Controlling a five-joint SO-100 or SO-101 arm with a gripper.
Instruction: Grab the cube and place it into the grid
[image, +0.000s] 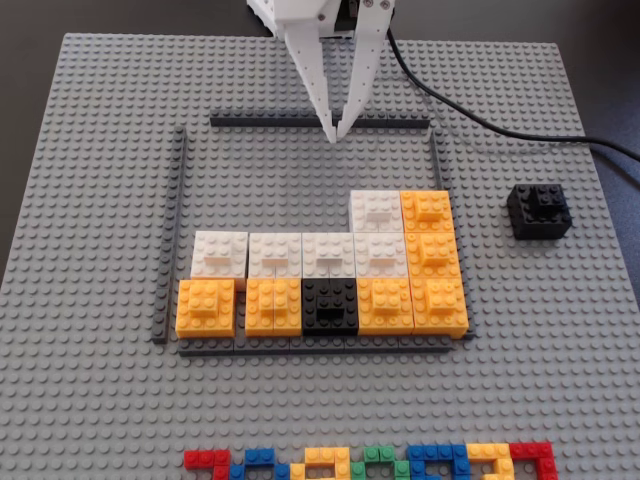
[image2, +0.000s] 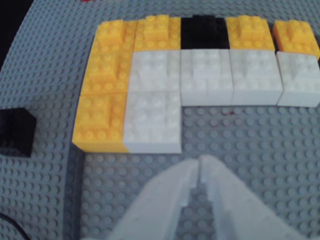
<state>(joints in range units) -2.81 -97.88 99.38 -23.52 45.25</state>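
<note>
With its fingers pressed together and empty over the far part of the grid (image: 184, 220), the claw (image: 336, 135) should spread, swing right, and descend squarely over the cube (image: 539, 211).

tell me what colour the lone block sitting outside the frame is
Black. The block shows best in the fixed view, right of the frame.

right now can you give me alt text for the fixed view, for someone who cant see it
A white gripper hangs shut and empty over the far edge of the grid on a grey studded baseplate. Orange and white blocks and one black block fill the frame's near rows. The loose black cube sits outside the frame on the right, with multicoloured bricks along the bottom edge.
</note>
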